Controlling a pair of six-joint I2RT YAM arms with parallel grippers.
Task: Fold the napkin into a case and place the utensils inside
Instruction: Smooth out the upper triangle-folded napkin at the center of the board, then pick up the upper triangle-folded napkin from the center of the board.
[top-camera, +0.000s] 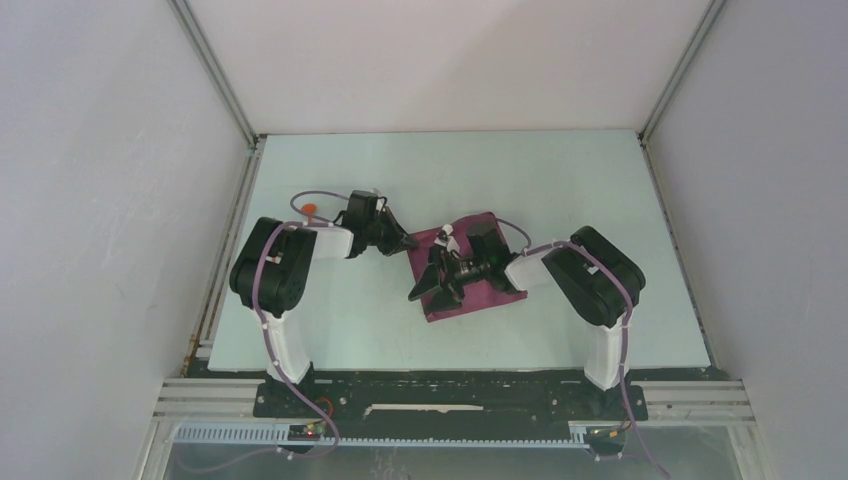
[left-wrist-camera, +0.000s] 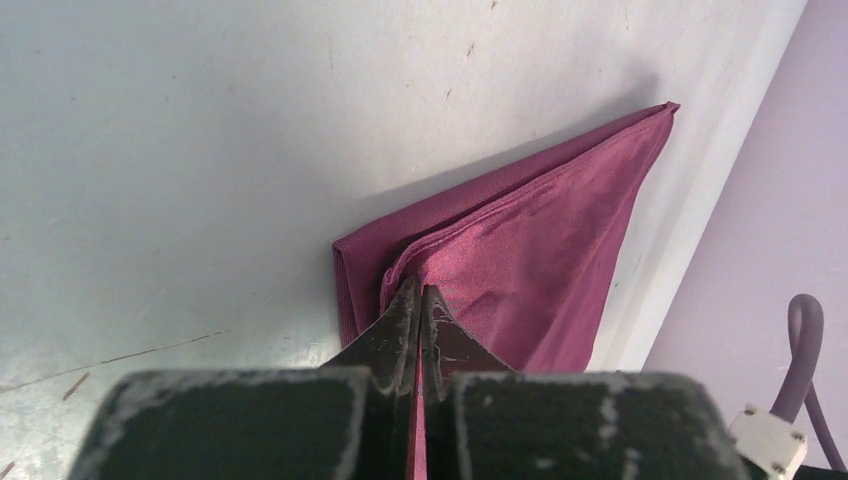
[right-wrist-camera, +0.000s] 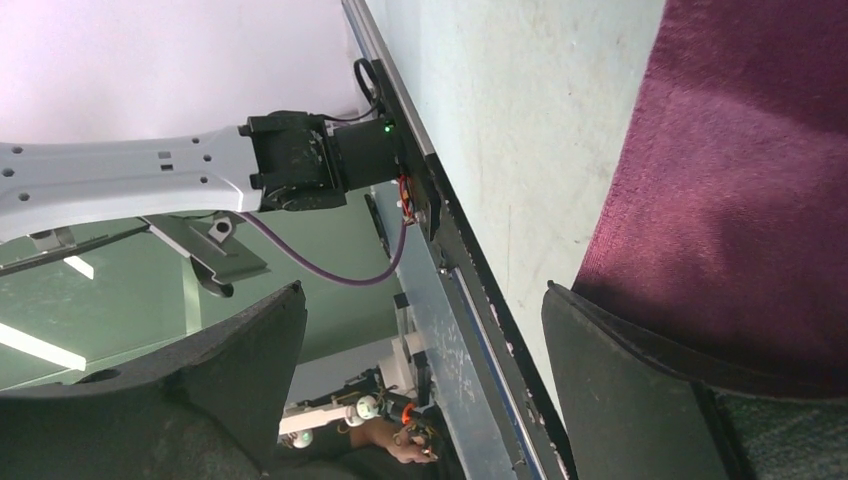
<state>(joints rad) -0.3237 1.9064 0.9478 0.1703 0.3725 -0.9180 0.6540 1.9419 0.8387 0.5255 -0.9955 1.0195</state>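
Observation:
The maroon napkin lies partly folded in the middle of the table. My left gripper is shut on its upper left corner. In the left wrist view the closed fingertips pinch a folded layer of the napkin, and cloth shows between the jaws. My right gripper is open and empty over the napkin's left near part. In the right wrist view one finger sits at the napkin's edge and the other finger hangs free. An orange utensil lies behind the left arm, mostly hidden.
The pale table is bounded by white walls at the back and sides. A black rail with the arm bases runs along its near edge. The left arm's purple cable loops near the orange piece.

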